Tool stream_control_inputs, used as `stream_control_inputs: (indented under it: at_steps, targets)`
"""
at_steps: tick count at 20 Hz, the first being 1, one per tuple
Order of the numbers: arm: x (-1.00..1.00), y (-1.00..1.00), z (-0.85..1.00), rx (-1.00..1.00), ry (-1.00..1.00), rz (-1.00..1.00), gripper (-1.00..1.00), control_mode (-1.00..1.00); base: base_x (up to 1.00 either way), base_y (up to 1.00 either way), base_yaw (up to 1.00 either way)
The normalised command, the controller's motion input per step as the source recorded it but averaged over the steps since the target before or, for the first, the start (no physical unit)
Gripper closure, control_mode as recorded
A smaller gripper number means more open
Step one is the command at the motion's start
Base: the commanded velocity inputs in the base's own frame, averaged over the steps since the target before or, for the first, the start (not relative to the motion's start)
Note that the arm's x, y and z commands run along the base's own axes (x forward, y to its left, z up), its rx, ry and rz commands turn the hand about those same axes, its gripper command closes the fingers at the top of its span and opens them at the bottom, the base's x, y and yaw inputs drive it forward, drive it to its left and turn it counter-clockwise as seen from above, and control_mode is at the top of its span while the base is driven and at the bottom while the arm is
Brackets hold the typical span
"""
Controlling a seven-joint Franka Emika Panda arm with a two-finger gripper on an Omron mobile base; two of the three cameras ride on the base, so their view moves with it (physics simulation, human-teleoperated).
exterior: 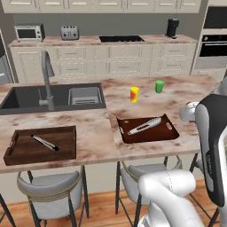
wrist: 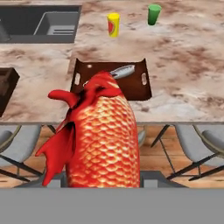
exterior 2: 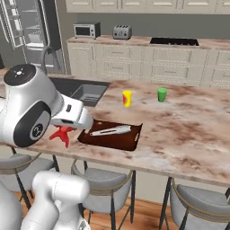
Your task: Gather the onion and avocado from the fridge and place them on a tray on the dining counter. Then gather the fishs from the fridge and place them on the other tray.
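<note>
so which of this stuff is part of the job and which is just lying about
Job: red fish in the end effector; reddish tray; dark tray; island counter.
Lying about: yellow cup, green cup, toaster, microwave.

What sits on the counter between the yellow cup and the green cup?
Nothing: bare counter between the yellow cup and green cup, clear in both base views.

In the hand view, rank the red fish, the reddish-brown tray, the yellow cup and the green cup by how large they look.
1. Red fish, held in the end effector, looms largest, but it is closest to the camera.
2. Reddish-brown tray.
3. Yellow cup and green cup look about alike; no ranking between them.
</note>
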Motion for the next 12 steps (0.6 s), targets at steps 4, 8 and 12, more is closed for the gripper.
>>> stream_control_inputs:
  at_steps: [4,8,12]
  targets:
    - [0.99,-0.16,-0.14,0.08,0.09,0.22,1.00,-1.00,0.00,0.00,0.00]
    - [1.00,-0.14,-0.31,0.06,0.15,0.08,1.00,-1.00,0.00,0.00,0.00]
    - [1.00,-0.01,-0.45,0.01,0.22,0.00,1.00,-1.00,0.00,0.00,0.00]
